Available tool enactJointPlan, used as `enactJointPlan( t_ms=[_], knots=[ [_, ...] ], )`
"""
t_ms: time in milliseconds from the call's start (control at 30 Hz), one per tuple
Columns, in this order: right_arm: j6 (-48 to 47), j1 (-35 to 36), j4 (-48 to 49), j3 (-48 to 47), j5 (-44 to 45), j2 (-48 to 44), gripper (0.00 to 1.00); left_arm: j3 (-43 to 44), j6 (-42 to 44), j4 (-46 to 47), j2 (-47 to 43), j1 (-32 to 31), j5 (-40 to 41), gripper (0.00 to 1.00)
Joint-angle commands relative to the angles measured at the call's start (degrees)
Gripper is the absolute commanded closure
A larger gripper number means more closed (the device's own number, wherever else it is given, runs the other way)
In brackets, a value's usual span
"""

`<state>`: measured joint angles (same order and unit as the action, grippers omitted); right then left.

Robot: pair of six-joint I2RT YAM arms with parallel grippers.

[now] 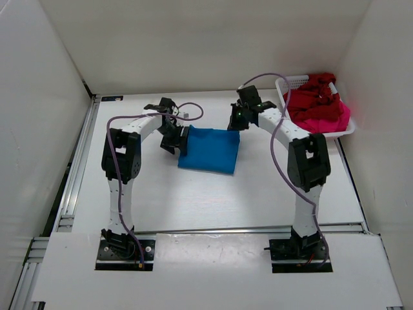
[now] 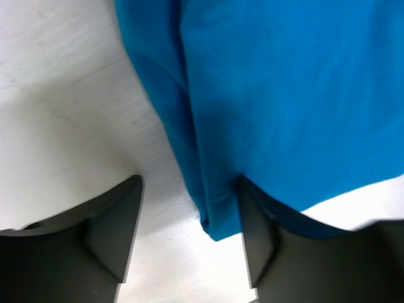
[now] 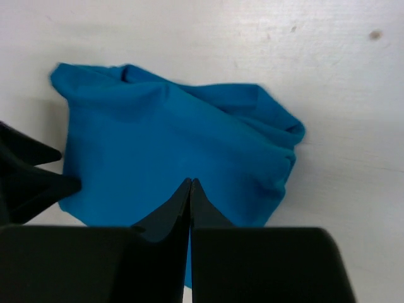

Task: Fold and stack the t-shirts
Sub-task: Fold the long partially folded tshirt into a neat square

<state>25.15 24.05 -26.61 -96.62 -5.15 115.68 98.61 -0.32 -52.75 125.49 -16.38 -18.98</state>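
The bright blue t-shirt [image 1: 210, 150] lies folded into a rough rectangle on the white table between the two arms. My left gripper [image 1: 174, 143] stands open at its left edge. In the left wrist view [image 2: 189, 233] a corner of the blue cloth [image 2: 218, 214] hangs between the jaws beside the right finger [image 2: 255, 237], unclamped. My right gripper [image 1: 233, 121] is shut at the shirt's far right corner. Its closed tips [image 3: 190, 184] hover over the blue fabric [image 3: 170, 145] with nothing visibly pinched. The dark red t-shirt [image 1: 310, 100] and the pink-magenta t-shirt [image 1: 332, 119] lie crumpled in the basket.
A white mesh basket [image 1: 290, 82] stands at the back right corner against the wall. White walls close in the table on three sides. A metal rail [image 1: 80, 161] runs along the left edge. The left gripper's dark fingers [image 3: 25, 180] show at the right wrist view's left side.
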Motion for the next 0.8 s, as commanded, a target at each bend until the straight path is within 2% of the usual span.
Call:
enactJointPlan(
  t_ms=[0, 133, 300, 367, 467, 567, 667, 767],
  knots=[
    [3.8, -2.3, 1.9, 0.3, -5.0, 6.9, 1.0, -0.5, 0.3, -0.5, 0.1, -0.4, -3.3, 0.31],
    [7.4, -4.9, 3.1, -8.3, -5.0, 12.7, 1.0, -0.5, 0.3, -1.0, 0.8, -0.4, -4.5, 0.44],
    [11.1, -6.6, 3.7, -14.6, -4.3, 17.2, 1.0, 0.6, 0.3, -1.6, 2.0, -0.4, -4.5, 0.57],
    [11.8, -6.7, 4.7, -14.7, -4.3, 17.7, 1.0, 0.6, 0.3, -2.1, 2.0, -0.4, -4.5, 0.57],
    [12.4, -6.7, 4.7, -15.2, -5.1, 17.7, 1.0, 1.1, 0.3, -2.6, 0.6, -0.4, -2.1, 0.47],
    [11.8, -6.7, 4.7, -14.7, -5.8, 16.6, 1.0, 2.5, 0.3, -2.1, -4.1, -0.4, 5.8, 0.38],
    [9.5, -6.7, 4.7, -12.9, -5.3, 13.8, 1.0, 5.1, 0.3, 0.8, -7.8, -1.1, 14.9, 0.38],
    [8.3, -6.7, 4.7, -10.2, -4.6, 10.6, 1.0, 10.3, 0.3, 4.7, -9.4, -2.7, 14.2, 0.39]
  ],
)
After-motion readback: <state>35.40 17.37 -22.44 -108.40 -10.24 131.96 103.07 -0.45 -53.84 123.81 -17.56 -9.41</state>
